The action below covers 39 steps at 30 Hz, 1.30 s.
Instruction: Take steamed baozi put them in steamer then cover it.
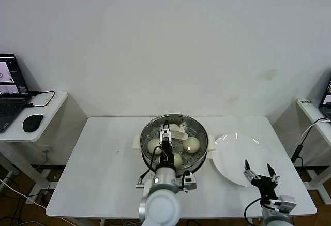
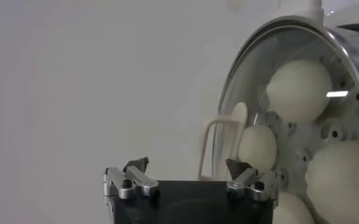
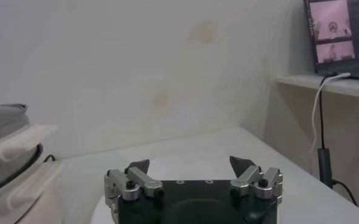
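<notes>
From the head view we see the left claw above the steamer, which stands at the middle of the white worktop; it is seen edge-on, its fingers not visibly spread, just left of the cream handle at the centre of the cover, which lies on the steamer. Through the glass, right around and beneath that claw, we make out the steamed baozi: three show plainly, and whether a fourth sits under the arm we cannot tell. The right claw hangs open well to the right of the steamer, over the near edge of the flat white plate. In the left wrist view the left claw is open and holds nothing, with the handle loop of the cover standing between its fingertips and the baozi just beyond behind the glass, resting on the perforated steel of the steamer. In the right wrist view the right claw is open and empty, and the cream pot of the steamer rises off to one side of it.
</notes>
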{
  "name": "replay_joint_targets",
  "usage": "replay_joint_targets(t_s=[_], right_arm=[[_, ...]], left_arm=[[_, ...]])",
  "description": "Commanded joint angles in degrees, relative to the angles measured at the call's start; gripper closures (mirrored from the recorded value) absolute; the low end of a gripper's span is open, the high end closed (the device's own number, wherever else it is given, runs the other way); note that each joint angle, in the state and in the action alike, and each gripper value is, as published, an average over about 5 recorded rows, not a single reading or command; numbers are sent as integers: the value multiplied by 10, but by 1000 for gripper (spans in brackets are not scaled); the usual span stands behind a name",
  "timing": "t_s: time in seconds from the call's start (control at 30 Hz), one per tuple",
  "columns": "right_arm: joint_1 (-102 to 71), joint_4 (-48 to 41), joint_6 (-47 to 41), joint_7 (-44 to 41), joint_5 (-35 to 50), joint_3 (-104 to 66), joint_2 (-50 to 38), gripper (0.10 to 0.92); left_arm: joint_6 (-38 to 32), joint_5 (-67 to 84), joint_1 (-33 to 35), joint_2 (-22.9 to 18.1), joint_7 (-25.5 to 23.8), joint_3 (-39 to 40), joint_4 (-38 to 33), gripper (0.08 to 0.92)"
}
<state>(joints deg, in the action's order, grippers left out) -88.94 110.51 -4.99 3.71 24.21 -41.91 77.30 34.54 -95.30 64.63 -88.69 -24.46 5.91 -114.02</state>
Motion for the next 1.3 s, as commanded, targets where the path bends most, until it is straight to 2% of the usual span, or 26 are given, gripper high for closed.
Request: replay_joint_targets(t_s=[0.03,0.2,0.33,0.4,0.47,0.57,0.67,0.77,0.87,1.1,1.3], right_arm=[[-11,17,-6,-7,-8,9,-3,203],[-34,48,-15,-13,-15,39,-35,202],[-55,67,-11,-15,-23,64,-78,203],[-62,70,-8,-18,-26,69,-91,203],[-65,70,-4,-21,-29,69,-95,203],[-69,71,4,-24,-35,64,-89,202],[-75,71,15,-25,-38,62,-82,203],[-81,63,28,-31,-43,61,-79,203],[-84,61,18,-36,-51,58,-77,202],[-73,69,-67,-23,-30,62,-69,203],[-72,63,-55,-16,-40,68,-66,203]], left_arm=[[-1,32,59,40,-6,-34,-150,177],[-16,213,85,85,27,-126,-231,177],[-80,492,144,128,102,-272,-252,177],[-138,632,185,132,151,-335,-240,177],[-226,732,227,131,200,-378,-210,177],[-351,791,283,126,253,-408,-150,177],[-404,828,329,125,287,-408,-107,177],[-410,856,363,122,295,-403,-87,177],[-386,883,379,115,287,-400,-83,177],[-294,893,369,96,260,-409,-81,177],[-289,891,385,106,252,-404,-89,177]])
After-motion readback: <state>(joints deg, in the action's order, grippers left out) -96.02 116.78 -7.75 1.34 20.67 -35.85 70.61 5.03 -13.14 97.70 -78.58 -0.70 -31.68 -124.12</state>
